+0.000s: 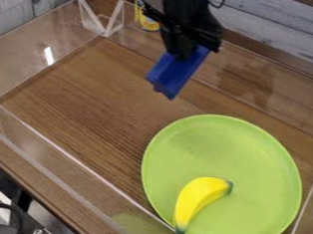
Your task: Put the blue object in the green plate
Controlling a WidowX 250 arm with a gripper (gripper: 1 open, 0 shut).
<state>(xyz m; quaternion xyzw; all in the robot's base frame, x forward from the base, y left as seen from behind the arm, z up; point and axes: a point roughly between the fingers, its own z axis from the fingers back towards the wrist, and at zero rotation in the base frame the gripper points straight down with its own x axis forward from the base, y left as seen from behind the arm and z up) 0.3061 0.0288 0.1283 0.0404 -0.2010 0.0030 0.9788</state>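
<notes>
The blue object (175, 71), an elongated royal-blue block, hangs tilted above the wooden table, with my black gripper (188, 46) shut on its upper end. It is up and to the left of the green plate (236, 164), clear of the rim. The large lime-green plate lies flat at the lower right. The fingertips are partly hidden behind the block.
A yellow banana (199, 201) lies on the near part of the plate. Clear acrylic walls (38, 142) fence in the wooden table (81, 94). A yellow container (149, 21) shows behind the arm at the back.
</notes>
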